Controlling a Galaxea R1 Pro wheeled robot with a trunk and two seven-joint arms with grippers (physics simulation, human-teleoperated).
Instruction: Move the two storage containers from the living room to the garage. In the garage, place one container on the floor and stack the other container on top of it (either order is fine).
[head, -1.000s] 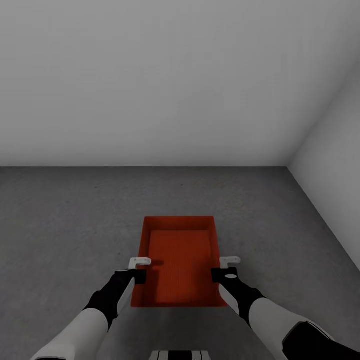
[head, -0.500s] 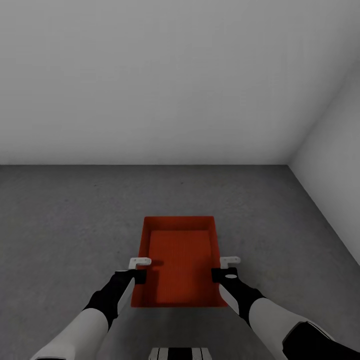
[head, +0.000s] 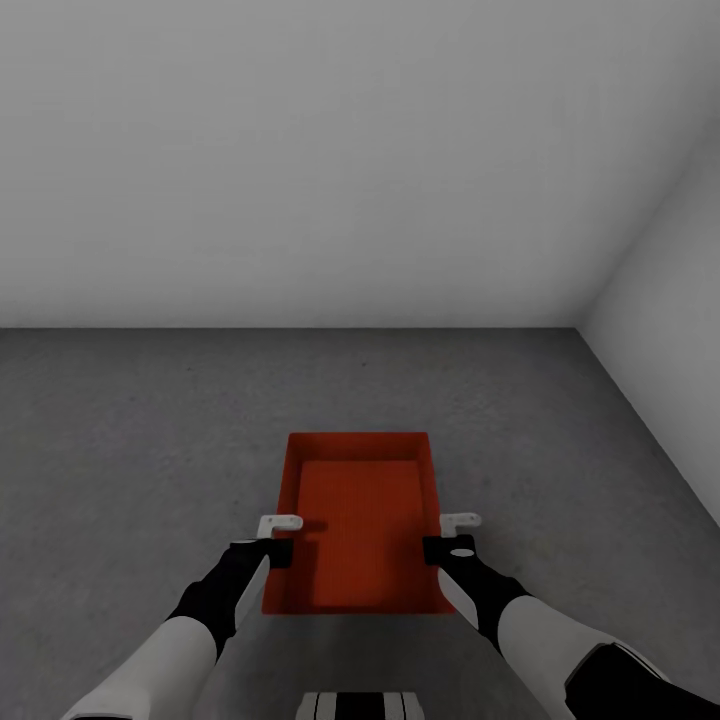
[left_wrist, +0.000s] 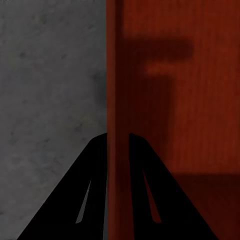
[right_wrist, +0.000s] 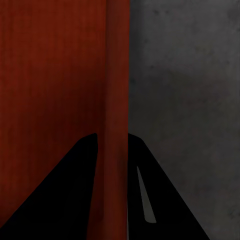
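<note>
The storage container (head: 360, 520) hung between both arms above the garage floor (head: 130, 450), long axis running near to far; the left end effector (head: 272, 538) and right end effector (head: 452, 535) each pinched a long side wall.

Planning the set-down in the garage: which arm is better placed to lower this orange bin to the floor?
Neither alone. The left hand pinches the storage container on its left wall and the right hand on its right wall, at matching spots. The wrist views show each wall between the fingers, so lower with both onto the grey floor.
</note>
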